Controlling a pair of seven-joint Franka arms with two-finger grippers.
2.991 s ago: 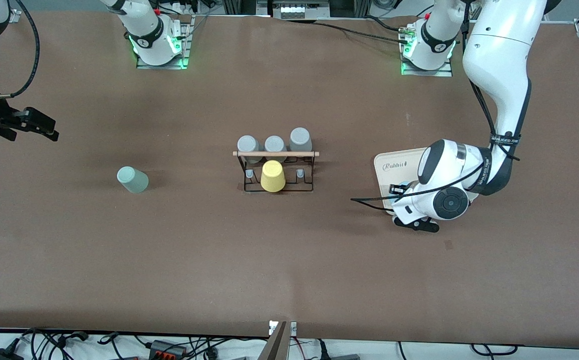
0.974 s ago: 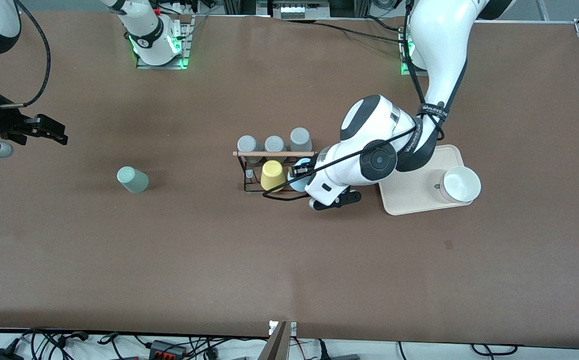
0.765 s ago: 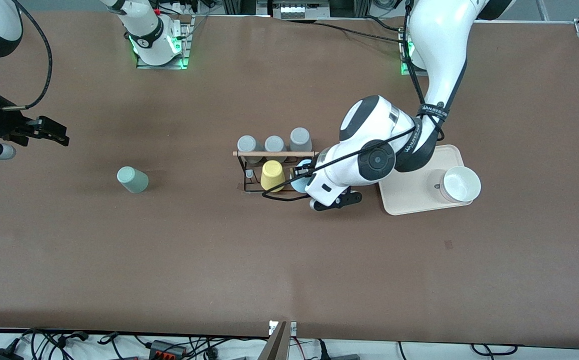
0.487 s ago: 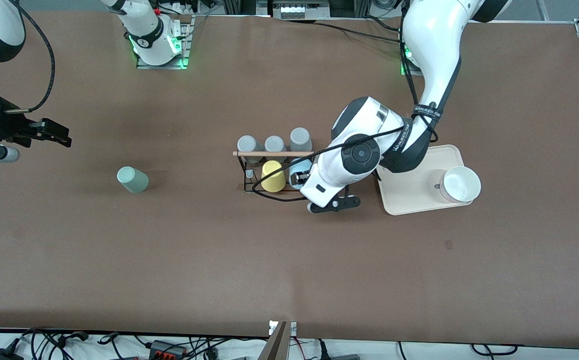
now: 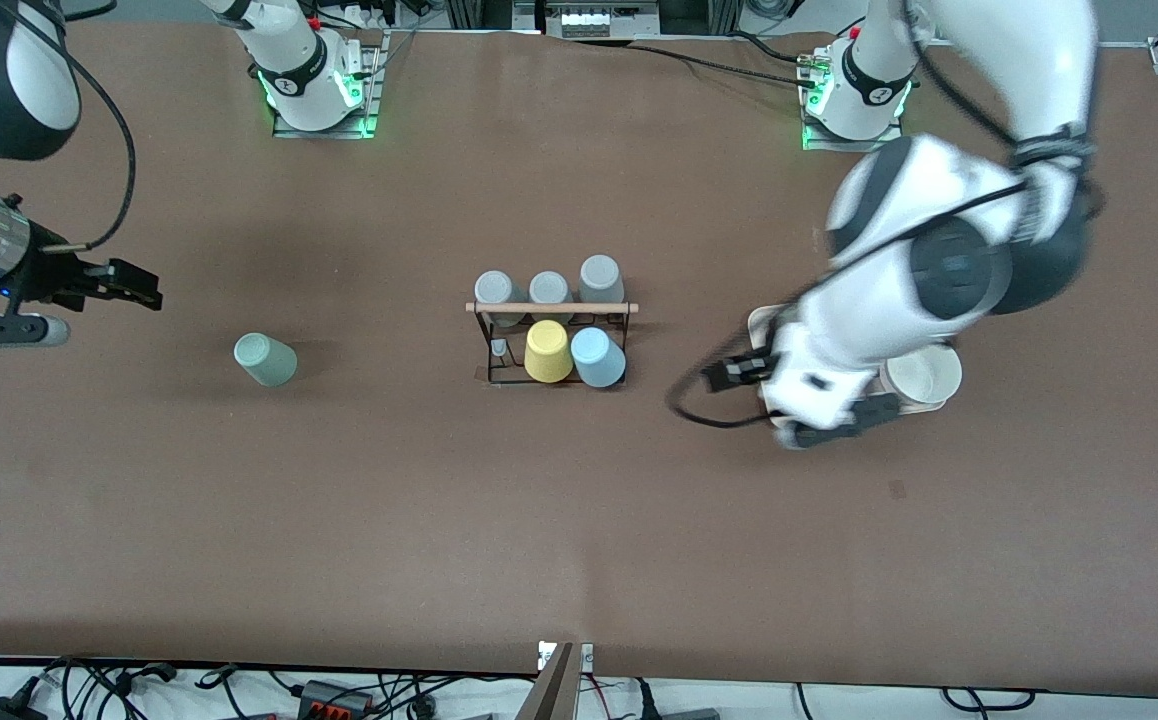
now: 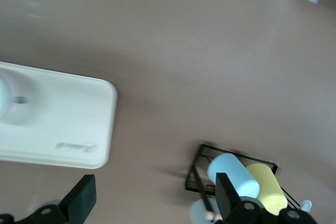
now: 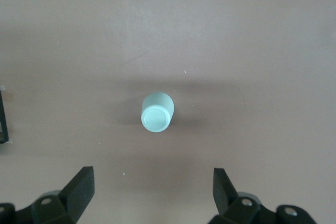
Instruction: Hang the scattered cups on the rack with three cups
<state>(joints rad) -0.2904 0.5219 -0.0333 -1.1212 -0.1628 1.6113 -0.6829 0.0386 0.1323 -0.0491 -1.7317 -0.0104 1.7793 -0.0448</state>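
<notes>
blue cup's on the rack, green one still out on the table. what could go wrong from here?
1. The sage green cup stands alone on the table toward the right arm's end; the open right gripper is not yet around it, and a tapered cup could tip or slip in a misaligned grasp.
2. The rack has only one bare peg, beside the yellow cup; hanging there could knock that cup or the light blue cup.
3. The left gripper, open, is high above the table between the rack and the tray.

Tray (image 5: 765, 322) mostly hidden under left arm.
</notes>
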